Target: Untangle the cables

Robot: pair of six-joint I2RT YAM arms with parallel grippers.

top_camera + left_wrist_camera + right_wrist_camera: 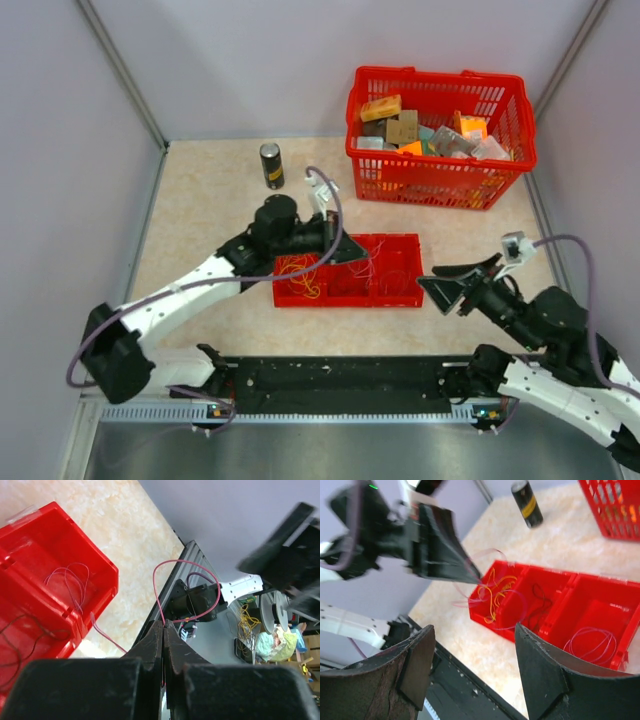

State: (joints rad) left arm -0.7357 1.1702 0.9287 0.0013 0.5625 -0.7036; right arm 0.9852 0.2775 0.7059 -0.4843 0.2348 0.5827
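Note:
A red divided tray (345,300) lies mid-table. A yellow-orange cable (300,272) is tangled in its left compartment and also shows in the right wrist view (492,597). A dark cable (540,600) lies in the middle compartment. A pale pinkish loop (590,629) lies in the right compartment. My left gripper (360,254) hovers over the tray and is shut on a thin red cable (155,587), which loops up from the jaws and trails back toward the tray. My right gripper (436,281) is open and empty, just right of the tray.
A red mesh basket (440,185) full of small items stands at the back right. A dark can (271,165) stands upright behind the tray at the left. A black rail (340,375) runs along the near table edge.

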